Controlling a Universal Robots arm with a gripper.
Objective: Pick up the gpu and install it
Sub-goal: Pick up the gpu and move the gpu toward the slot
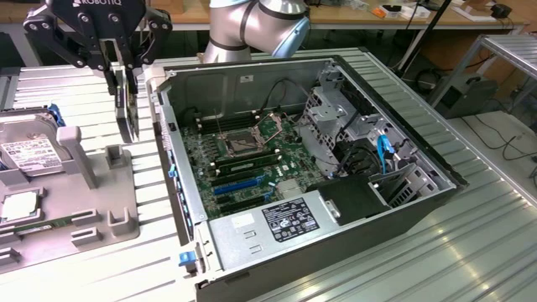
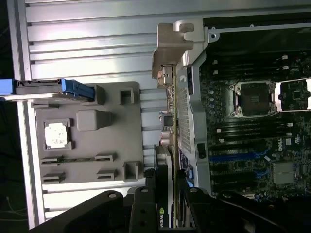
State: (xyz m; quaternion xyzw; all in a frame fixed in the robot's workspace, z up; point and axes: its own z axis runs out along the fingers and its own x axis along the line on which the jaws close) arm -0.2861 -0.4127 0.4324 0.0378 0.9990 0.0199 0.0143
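Observation:
My gripper (image 1: pixel 124 75) hangs at the exterior view's upper left, shut on the gpu (image 1: pixel 130 119). The card is upright and edge-on, a thin dark plate held off the table over the gap between the grey tray (image 1: pixel 92 207) and the open computer case (image 1: pixel 172 163). In the wrist view the gpu (image 2: pixel 173 121) is a slim strip running from my gripper (image 2: pixel 172 179) out to its silvery bracket (image 2: pixel 170 48), just outside the case's side wall. The motherboard (image 1: pixel 251 145) lies in the case, with blue slots (image 1: pixel 239 184) toward its near end.
The tray carries a hard drive (image 1: pixel 29 151) with a white label, a processor chip (image 1: pixel 17 207) and a memory stick (image 1: pixel 38 223). Inside the case are a power supply (image 1: pixel 293 217) and drive cages (image 1: pixel 336 119). Ribbed metal table (image 1: pixel 470 239) surrounds the case.

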